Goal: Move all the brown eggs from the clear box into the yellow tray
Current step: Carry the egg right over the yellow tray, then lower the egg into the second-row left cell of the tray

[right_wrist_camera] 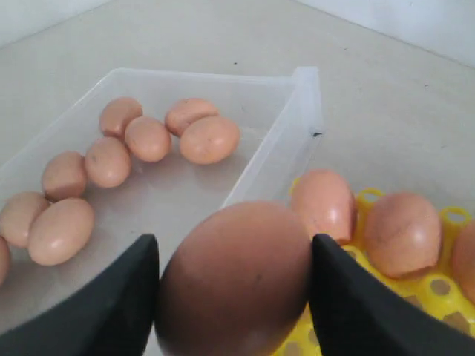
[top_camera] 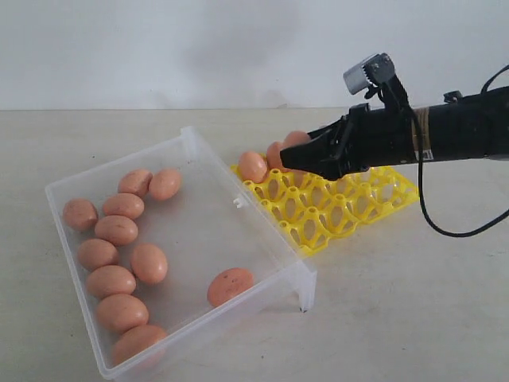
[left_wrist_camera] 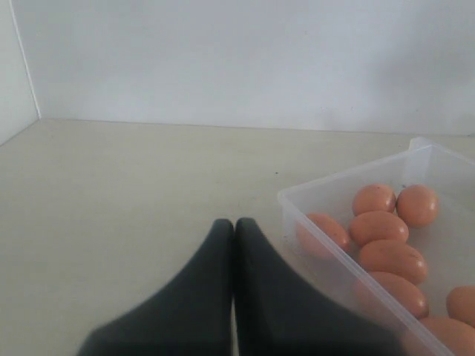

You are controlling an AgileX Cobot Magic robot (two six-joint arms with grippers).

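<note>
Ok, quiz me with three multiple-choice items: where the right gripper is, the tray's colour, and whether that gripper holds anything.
1. Where is the right gripper?
A parked out of view
B above the egg tray
C folded back against its own arm

2. What colour is that tray?
A yellow
B green
C white

3. The right gripper is:
A open and empty
B shut on a brown egg
C shut on the tray's rim

Answers:
1 B, its tip hangs over the tray's lattice.
2 A, the cups are bright yellow.
3 B, an egg fills the gap between its fingers.
</note>
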